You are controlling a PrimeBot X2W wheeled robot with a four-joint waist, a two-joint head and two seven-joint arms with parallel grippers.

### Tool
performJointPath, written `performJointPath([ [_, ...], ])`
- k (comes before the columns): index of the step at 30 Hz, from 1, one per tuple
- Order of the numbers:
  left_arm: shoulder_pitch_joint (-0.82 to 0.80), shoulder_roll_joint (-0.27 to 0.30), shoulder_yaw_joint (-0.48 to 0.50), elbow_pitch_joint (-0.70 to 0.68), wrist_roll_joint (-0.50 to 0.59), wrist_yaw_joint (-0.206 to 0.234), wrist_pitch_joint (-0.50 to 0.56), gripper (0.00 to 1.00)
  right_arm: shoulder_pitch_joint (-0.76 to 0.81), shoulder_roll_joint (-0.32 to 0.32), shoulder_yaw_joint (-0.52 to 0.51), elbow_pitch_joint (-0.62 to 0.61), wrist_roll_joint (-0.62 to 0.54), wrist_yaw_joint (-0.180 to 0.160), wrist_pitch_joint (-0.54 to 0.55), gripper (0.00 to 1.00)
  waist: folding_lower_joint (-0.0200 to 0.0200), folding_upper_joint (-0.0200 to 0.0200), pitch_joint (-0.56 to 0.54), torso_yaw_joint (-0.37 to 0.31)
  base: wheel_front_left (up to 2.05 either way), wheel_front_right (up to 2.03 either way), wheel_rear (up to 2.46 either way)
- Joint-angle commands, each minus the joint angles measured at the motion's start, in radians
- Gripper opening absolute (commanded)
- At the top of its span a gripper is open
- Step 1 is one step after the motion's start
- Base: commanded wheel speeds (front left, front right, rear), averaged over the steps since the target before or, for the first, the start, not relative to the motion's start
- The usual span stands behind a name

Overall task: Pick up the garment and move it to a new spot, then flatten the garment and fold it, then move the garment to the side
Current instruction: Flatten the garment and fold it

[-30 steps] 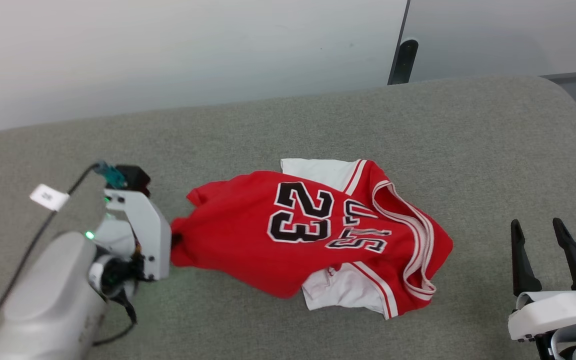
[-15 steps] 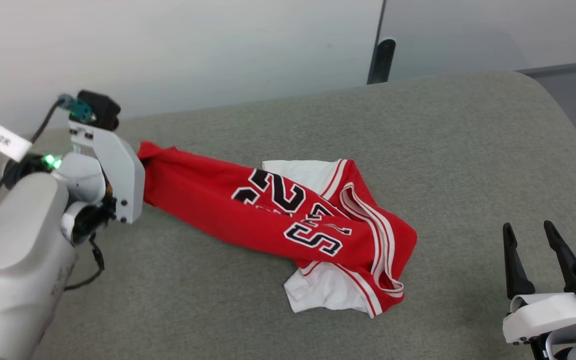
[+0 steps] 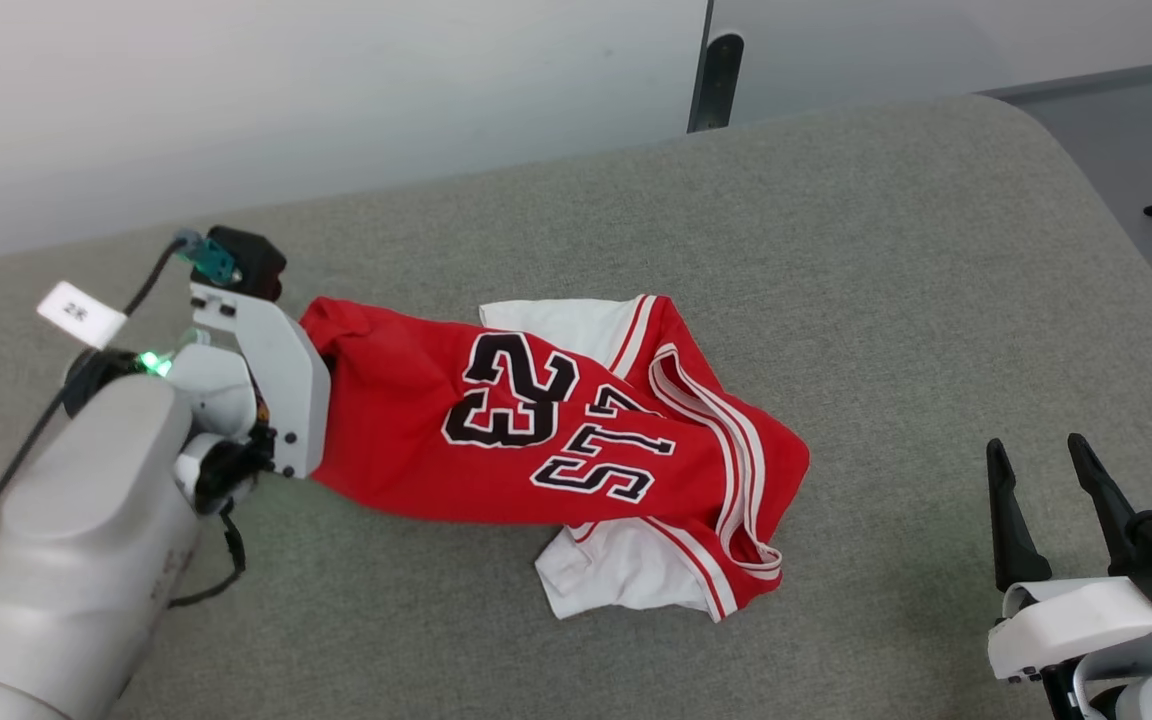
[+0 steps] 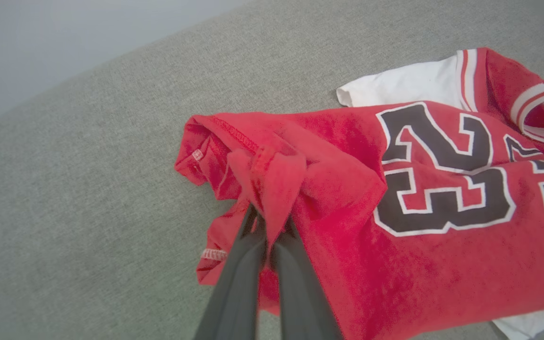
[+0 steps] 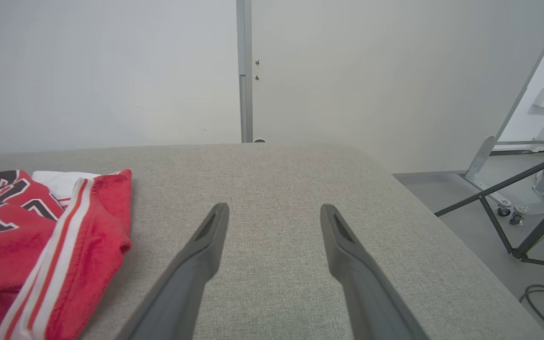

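One garment (image 3: 496,440) is seen: a red jersey on which the number "23" is printed in black with white outlines. Beside the number, black letters are partly creased; "LLS" can be made out. Two white sleeves are counted, one at the far edge and one at the near edge, each bordered by red-and-white striped trim. The garment is spread in a crumpled state on the grey upholstered surface (image 3: 836,250), left of centre in the head view. A bunched fold of its red hem is pinched between the closed fingers of the left gripper (image 4: 268,231). A white tag (image 3: 81,313) is fixed to that arm's cable; its writing is too small to be read with certainty. The right gripper (image 3: 1034,445) is held with fingers spread and nothing between them, well apart from the garment.
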Motion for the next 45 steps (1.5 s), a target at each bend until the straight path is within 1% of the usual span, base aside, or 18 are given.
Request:
performJointPath([
  [1, 0.005, -0.005, -0.007, 0.007, -0.015, 0.001, -0.002, 0.00, -0.012, 0.004, -0.001, 0.003, -0.002, 0.004, -0.005, 1.00, 0.0000, 0.0000, 0.006, -0.003, 0.00, 0.00, 0.00],
  [2, 0.002, -0.005, -0.017, 0.015, -0.025, 0.001, -0.001, 0.00, -0.013, 0.005, -0.002, 0.005, -0.003, 0.004, -0.005, 1.00, 0.0000, 0.0000, 0.008, -0.002, 0.00, 0.00, 0.00],
  [4, -0.011, -0.006, -0.034, 0.028, -0.045, 0.001, 0.000, 0.37, -0.013, 0.004, -0.008, 0.011, -0.002, 0.004, -0.008, 1.00, 0.0000, 0.0000, 0.007, 0.004, 0.00, 0.00, 0.00],
  [5, -0.017, -0.008, -0.040, 0.032, -0.053, 0.001, -0.001, 0.60, -0.012, 0.004, -0.010, 0.014, -0.001, 0.004, -0.009, 1.00, 0.0000, 0.0000, 0.006, 0.008, 0.00, 0.00, 0.00],
  [6, -0.021, -0.008, -0.048, 0.034, -0.059, 0.001, -0.001, 0.94, -0.011, 0.003, -0.011, 0.017, 0.001, 0.004, -0.009, 1.00, 0.0000, 0.0000, 0.003, 0.013, 0.00, 0.00, 0.00],
  [7, -0.023, -0.014, -0.055, 0.032, -0.072, 0.001, 0.001, 1.00, -0.009, 0.003, -0.014, 0.019, 0.002, 0.004, -0.011, 1.00, 0.0000, 0.0000, 0.000, 0.021, 0.00, 0.00, 0.00],
  [14, -0.025, -0.025, -0.097, -0.020, -0.130, 0.001, -0.032, 1.00, 0.010, 0.003, -0.027, 0.027, -0.001, 0.004, -0.015, 1.00, 0.0000, 0.0000, -0.038, 0.086, 0.00, 0.00, 0.00],
  [19, 0.005, -0.017, -0.140, -0.115, -0.157, 0.001, -0.083, 1.00, 0.018, 0.005, -0.046, 0.019, -0.018, 0.004, -0.022, 1.00, 0.0000, 0.0000, -0.065, 0.133, 0.00, 0.00, 0.00],
  [21, 0.013, -0.007, -0.158, -0.175, -0.150, 0.001, -0.147, 1.00, 0.022, 0.007, -0.057, 0.014, -0.025, 0.004, -0.024, 1.00, 0.0000, 0.0000, -0.074, 0.149, 0.00, 0.00, 0.00],
  [24, 0.041, 0.010, -0.170, -0.245, -0.136, 0.001, -0.280, 1.00, 0.032, 0.012, -0.070, 0.005, -0.034, 0.004, -0.028, 1.00, 0.0000, 0.0000, -0.086, 0.171, 0.00, 0.00, 0.00],
  [28, 0.078, 0.018, -0.196, -0.281, -0.131, 0.001, -0.379, 1.00, 0.040, 0.013, -0.080, 0.006, -0.042, 0.004, -0.032, 1.00, 0.0000, 0.0000, -0.105, 0.195, 0.00, 0.00, 0.00],
  [32, 0.121, 0.026, -0.214, -0.282, -0.121, 0.001, -0.461, 1.00, 0.049, 0.009, -0.085, 0.006, -0.044, 0.004, -0.031, 1.00, 0.0000, 0.0000, -0.119, 0.214, 0.00, 0.00, 0.00],
  [38, 0.163, 0.014, -0.243, -0.269, -0.110, 0.001, -0.515, 1.00, 0.056, 0.007, -0.092, -0.004, -0.053, 0.004, -0.030, 1.00, 0.0000, 0.0000, -0.128, 0.220, 0.00, 0.00, 0.00],
  [45, 0.188, 0.001, -0.262, -0.265, -0.123, 0.004, -0.502, 1.00, 0.057, 0.001, -0.117, -0.017, -0.061, 0.004, -0.017, 1.00, 0.0000, 0.0000, -0.119, 0.194, 0.00, 0.00, 0.00],
])
